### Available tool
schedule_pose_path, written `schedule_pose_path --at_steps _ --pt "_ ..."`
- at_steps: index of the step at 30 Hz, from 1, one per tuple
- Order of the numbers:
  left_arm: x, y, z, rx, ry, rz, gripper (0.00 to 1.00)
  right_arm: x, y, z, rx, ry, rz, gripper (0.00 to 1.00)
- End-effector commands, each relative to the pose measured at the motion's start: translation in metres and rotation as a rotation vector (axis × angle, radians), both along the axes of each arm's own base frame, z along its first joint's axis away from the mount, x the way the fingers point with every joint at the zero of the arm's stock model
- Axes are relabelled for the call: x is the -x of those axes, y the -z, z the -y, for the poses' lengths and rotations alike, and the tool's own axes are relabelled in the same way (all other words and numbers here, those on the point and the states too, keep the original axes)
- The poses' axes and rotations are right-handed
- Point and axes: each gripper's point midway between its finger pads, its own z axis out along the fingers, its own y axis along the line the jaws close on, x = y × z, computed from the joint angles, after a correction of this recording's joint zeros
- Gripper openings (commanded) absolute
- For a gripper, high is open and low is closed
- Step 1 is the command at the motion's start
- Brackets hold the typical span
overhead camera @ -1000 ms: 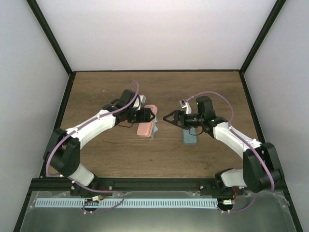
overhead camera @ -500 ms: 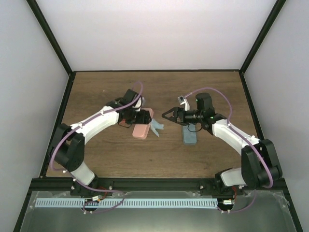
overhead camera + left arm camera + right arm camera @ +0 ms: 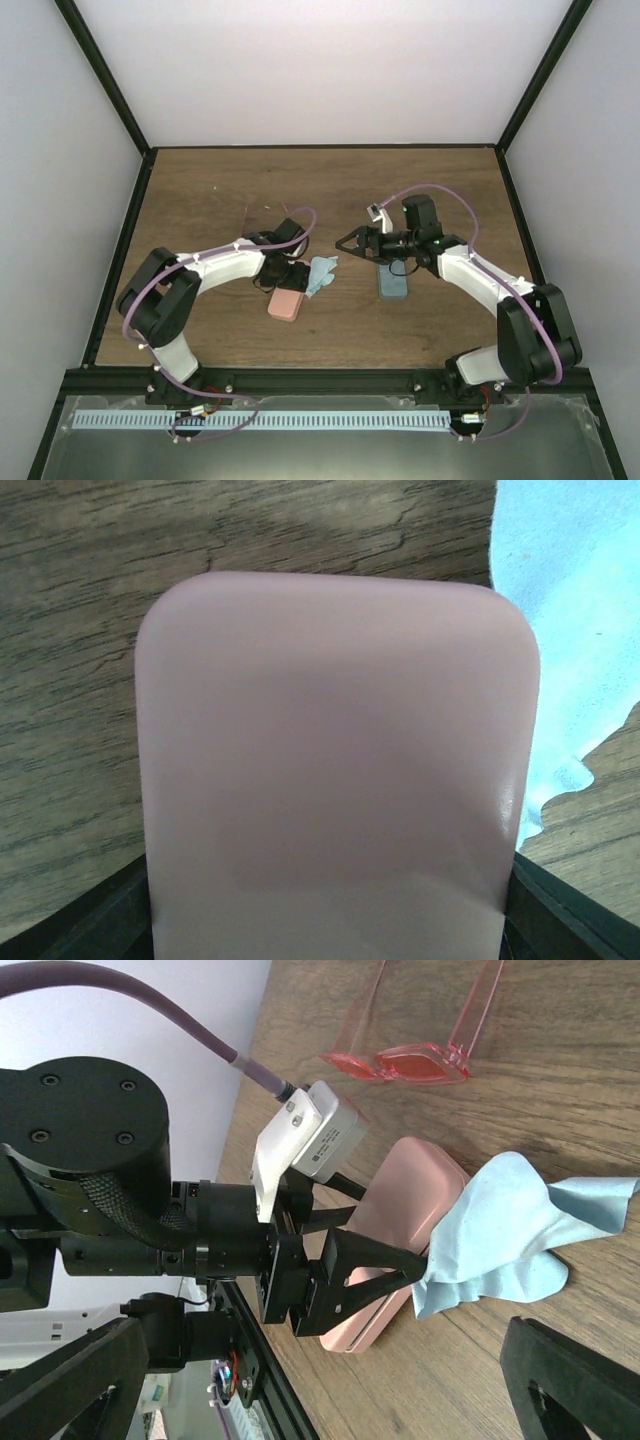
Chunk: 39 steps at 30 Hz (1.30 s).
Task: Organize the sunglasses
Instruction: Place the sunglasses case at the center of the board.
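One sunglasses pair (image 3: 415,1063) visible, reddish-pink, lying on desk (image 3: 200,190), apart from cases. Two cases: pink case (image 3: 287,306), grey-blue case (image 3: 393,283). One light blue cloth (image 3: 322,272) just beside pink case. Left hand (image 3: 288,287) is open around pink case. Right hand (image 3: 350,241) spread wide, holding nothing.

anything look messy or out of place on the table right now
The light blue cloth lies crumpled and bunched against the pink case, not spread flat. The reddish-pink sunglasses lie loose on the table with arms unfolded, outside any case.
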Motion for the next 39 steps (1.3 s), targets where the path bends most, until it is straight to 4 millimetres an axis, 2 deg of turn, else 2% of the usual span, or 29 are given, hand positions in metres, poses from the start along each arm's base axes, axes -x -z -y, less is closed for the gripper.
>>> schedule_pose_path --at_steps 1,4,9,18,24,32,39 --pt "0.002 0.015 0.004 -0.018 0.016 -0.02 0.8 -0.01 -0.006 0.002 0.014 0.007 0.03 1.0" --pt "0.002 0.008 0.0 -0.028 0.016 -0.006 0.93 -0.01 -0.002 0.002 0.019 0.011 0.022 1.0" --pt "0.002 -0.008 -0.001 -0.008 0.006 0.02 0.95 -0.007 0.004 0.004 0.023 0.015 0.01 1.0" --pt "0.003 -0.012 -0.008 -0.032 -0.006 0.033 0.91 -0.006 0.011 0.004 0.037 0.015 -0.002 0.99" --pt "0.0 -0.029 -0.003 0.002 0.005 0.063 0.96 -0.006 0.015 0.005 0.04 0.014 -0.009 0.99" --pt "0.01 -0.01 -0.008 -0.016 0.024 0.02 0.93 -0.006 0.018 0.006 0.048 0.017 -0.005 0.99" --pt "0.013 -0.01 -0.005 0.0 0.046 0.028 1.0 -0.003 0.022 0.007 0.054 0.018 -0.01 0.98"
